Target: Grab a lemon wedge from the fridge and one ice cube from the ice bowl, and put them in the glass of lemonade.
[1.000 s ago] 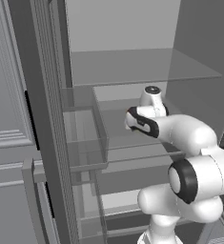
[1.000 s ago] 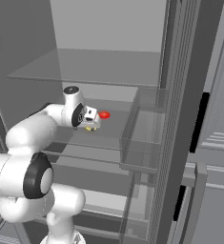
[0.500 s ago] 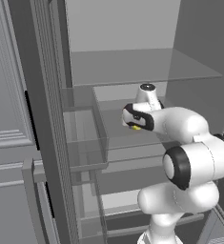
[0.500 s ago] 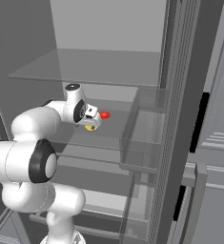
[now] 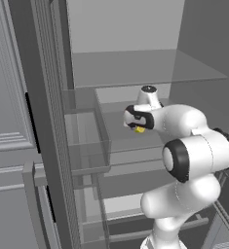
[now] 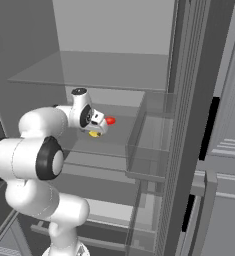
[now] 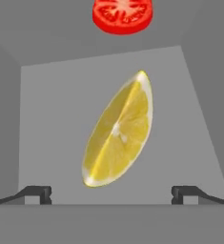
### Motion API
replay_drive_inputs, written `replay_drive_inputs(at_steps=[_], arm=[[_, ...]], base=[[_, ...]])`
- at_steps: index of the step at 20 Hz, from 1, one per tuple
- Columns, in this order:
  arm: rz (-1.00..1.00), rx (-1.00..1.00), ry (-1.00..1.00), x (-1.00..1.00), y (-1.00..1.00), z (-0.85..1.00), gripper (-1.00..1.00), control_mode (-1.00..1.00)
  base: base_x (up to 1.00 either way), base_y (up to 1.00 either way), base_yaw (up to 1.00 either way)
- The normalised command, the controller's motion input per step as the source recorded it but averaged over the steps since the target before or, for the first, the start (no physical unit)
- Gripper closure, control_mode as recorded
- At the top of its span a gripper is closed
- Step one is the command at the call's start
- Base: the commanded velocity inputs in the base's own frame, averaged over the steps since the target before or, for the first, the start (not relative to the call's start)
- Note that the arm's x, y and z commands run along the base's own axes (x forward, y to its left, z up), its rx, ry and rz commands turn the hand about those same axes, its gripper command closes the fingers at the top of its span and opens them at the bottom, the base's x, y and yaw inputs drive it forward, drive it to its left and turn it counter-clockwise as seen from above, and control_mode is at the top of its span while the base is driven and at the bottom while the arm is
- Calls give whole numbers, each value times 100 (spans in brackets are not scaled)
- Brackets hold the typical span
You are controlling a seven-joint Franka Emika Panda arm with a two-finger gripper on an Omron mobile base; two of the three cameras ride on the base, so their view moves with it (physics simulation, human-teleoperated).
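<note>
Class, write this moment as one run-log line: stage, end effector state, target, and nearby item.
stage: reaching into fridge | end effector: open, empty | target: lemon wedge on shelf, below fingertips | nearby: tomato slice beyond wedge

The lemon wedge lies on a shelf inside the fridge, directly under the gripper, with a tomato slice just beyond it.

Shelf bare both sides of lemon wedge; tomato slice just beyond, apart.
</note>
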Motion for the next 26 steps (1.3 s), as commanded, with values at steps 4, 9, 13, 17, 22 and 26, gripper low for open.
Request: replay_drive_inputs(at_steps=[4,9,13,17,22,26], arm=[[-3,0,0,26,0,-12,-100,-100],[0,0,0,33,-4,-12,-100,-100],[0,0,0,25,-11,-9,-100,-100],[-9,0,0,0,-19,0,-100,-100],[-15,0,0,0,-4,-4,-100,-100],[-14,0,0,0,0,-1,-100,-100]], base=[[0,0,0],[0,0,0],[0,0,0],[0,0,0],[0,0,0],[0,0,0]])
